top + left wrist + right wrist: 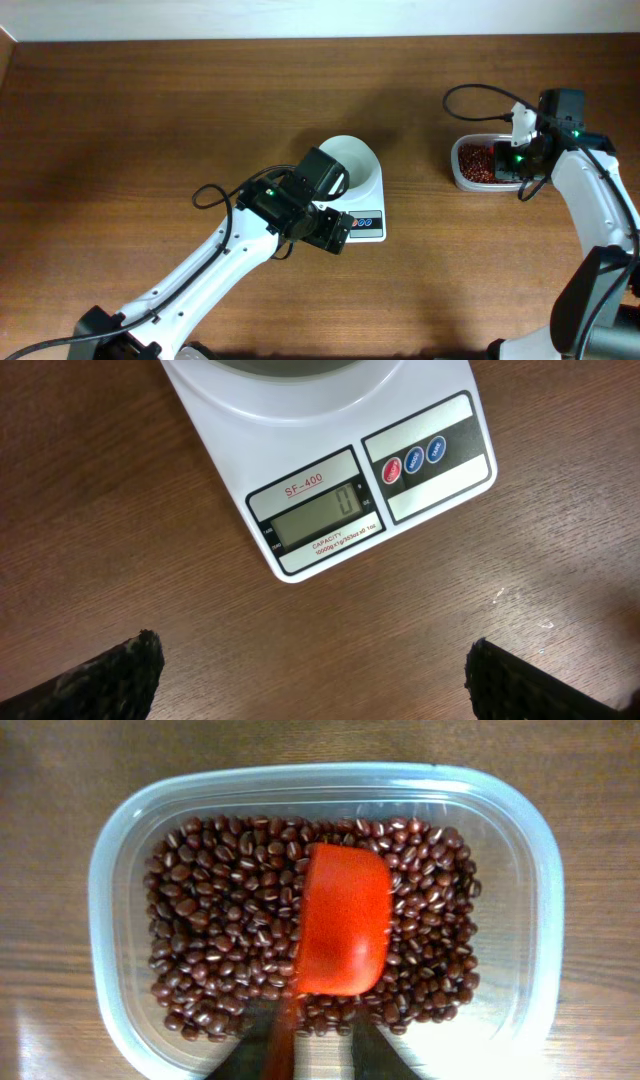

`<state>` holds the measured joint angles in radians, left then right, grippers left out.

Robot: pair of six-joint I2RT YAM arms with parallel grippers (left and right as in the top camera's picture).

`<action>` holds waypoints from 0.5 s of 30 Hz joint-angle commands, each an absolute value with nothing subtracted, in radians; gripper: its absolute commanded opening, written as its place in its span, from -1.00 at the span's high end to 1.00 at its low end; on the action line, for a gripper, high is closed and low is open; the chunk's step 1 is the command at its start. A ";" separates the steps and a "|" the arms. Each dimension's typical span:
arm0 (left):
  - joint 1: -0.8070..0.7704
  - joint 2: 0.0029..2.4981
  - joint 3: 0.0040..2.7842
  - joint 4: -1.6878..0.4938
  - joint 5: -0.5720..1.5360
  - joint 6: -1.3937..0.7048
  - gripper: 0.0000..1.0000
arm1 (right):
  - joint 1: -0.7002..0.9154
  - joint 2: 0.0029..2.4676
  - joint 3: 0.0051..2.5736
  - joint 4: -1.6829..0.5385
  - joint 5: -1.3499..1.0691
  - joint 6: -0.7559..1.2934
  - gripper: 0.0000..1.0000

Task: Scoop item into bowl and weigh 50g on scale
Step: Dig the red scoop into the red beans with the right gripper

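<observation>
The white bowl (pixel 358 160) stands on the white scale (pixel 368 222). In the left wrist view the scale (pixel 430 490) has its display reading 0. My left gripper (pixel 336 232) hovers over the table just in front of the scale, open and empty (pixel 315 680). The red-brown beans (pixel 220 920) lie in a clear plastic container (pixel 110 900) at the right (pixel 462 170). My right gripper (pixel 315 1055) is slightly open around the handle of a red scoop (pixel 342 920), whose head lies on the beans. No beans show on the scoop's visible surface.
The left arm (pixel 200 280) reaches across the table's front centre. The right arm (pixel 600 200) stands along the right edge, with a black cable (pixel 470 92) looping behind the container. The table's back edge meets a white wall.
</observation>
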<state>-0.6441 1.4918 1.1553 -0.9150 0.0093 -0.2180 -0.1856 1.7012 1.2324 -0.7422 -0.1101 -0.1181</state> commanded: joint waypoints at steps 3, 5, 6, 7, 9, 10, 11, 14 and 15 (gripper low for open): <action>-0.648 1.475 1.146 -0.912 0.000 -0.223 -0.98 | -0.184 1.710 1.246 -0.714 -0.140 -0.115 0.28; -0.648 1.475 1.146 -0.912 0.000 -0.223 -0.98 | -0.184 1.710 1.246 -0.722 -0.142 -0.115 0.45; -0.648 1.475 1.146 -0.912 0.000 -0.223 -0.98 | -0.184 1.710 1.246 -0.722 -0.133 -0.115 0.51; -0.648 1.475 1.146 -0.912 0.000 -0.223 -0.98 | -0.184 1.710 1.246 -0.722 -0.114 -0.115 0.55; -0.648 1.475 1.146 -0.912 0.000 -0.223 -0.98 | -0.184 1.710 1.246 -0.722 -0.076 -0.115 0.63; -0.648 1.475 1.146 -0.912 0.000 -0.223 -0.98 | -0.184 1.710 1.246 -0.722 -0.070 -0.115 0.65; -0.648 1.475 1.146 -0.912 0.000 -0.223 -0.98 | -0.184 1.710 1.246 -0.721 -0.068 -0.115 0.65; -0.648 1.475 1.146 -0.912 0.000 -0.223 -0.98 | -0.184 1.710 1.246 -0.719 -0.035 -0.115 0.65; -0.648 1.475 1.146 -0.912 0.000 -0.223 -0.98 | -0.184 1.710 1.246 -0.719 -0.028 -0.115 0.65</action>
